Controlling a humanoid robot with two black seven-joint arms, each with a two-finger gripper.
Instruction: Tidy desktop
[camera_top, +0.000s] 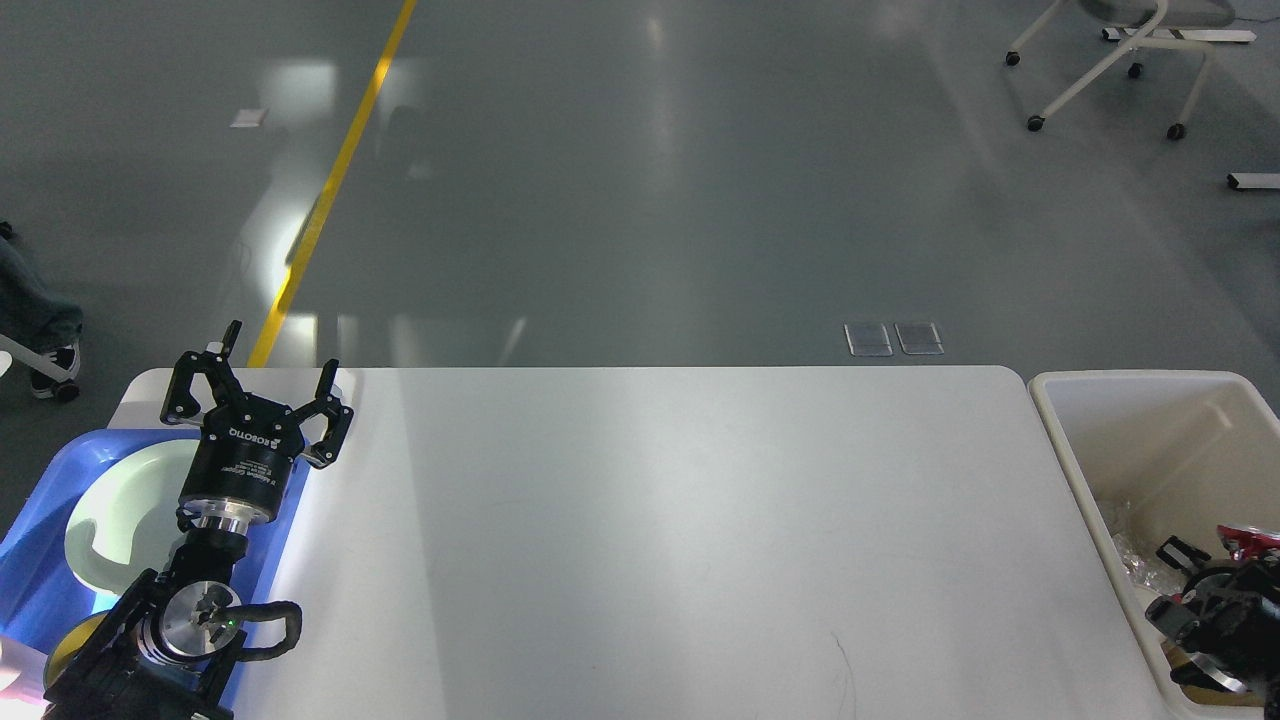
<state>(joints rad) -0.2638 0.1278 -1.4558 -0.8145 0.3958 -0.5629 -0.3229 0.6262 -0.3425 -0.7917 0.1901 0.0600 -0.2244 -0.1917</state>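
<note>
Two pincers: my left pincer (258, 385) hangs spread over the blue tray (40, 560); my right pincer (1195, 600), grip unreadable, sits low in the bin (1060, 440). Desk (680, 540) before me looks bare, so tidying seems nearly finished; next, lift clear.

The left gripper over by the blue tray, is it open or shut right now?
Open. The left gripper has its two fingers spread wide apart, with nothing between them, above the blue tray's far corner.

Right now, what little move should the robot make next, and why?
Probably lift the right gripper up out of the bin and hold it clear. It sits low inside, among crumpled wrapping, and the desktop shows nothing left to pick up. The left gripper hangs open over the blue tray.
</note>
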